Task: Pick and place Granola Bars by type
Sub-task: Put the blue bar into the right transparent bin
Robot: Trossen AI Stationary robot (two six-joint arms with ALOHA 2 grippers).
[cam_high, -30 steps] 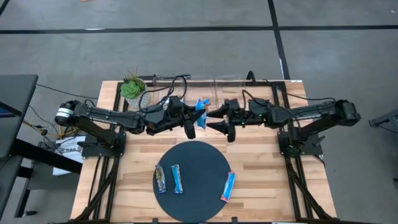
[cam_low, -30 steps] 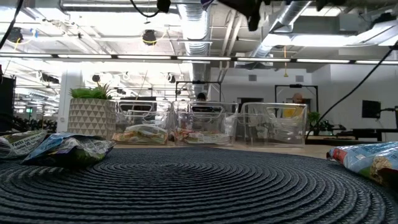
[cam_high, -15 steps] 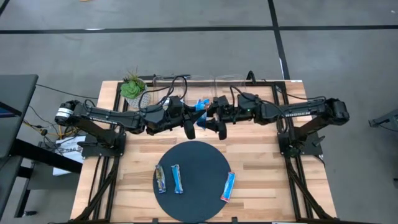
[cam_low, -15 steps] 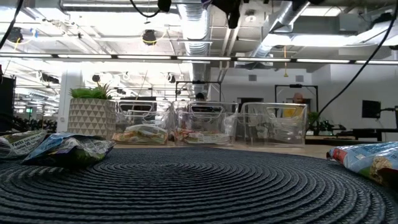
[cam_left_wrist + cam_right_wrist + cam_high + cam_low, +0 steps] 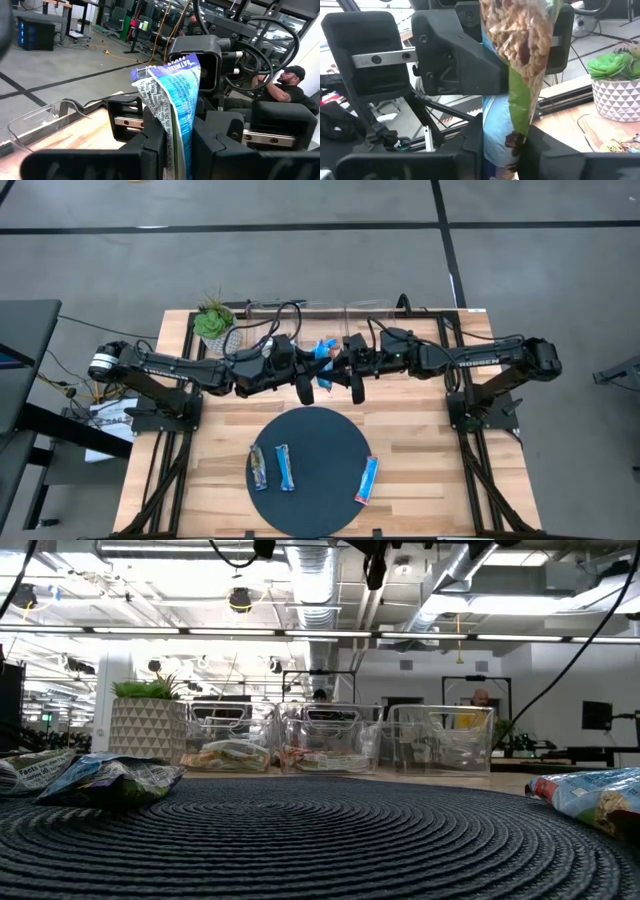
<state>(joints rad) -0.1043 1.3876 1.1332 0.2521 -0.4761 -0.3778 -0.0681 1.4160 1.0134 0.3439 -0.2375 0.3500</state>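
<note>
Meeting at upper centre of the high view, both arms stretch out nearly level over the counter, each reaching inward from its own side. We see the left end effector clamped on a blue granola bar, which stands up between its fingers (the left wrist view shows this plainly). The right end effector has its fingers pressed against the same bar, so both grip it together. Three more bars lie on the dark round mat in the lower centre.
</note>
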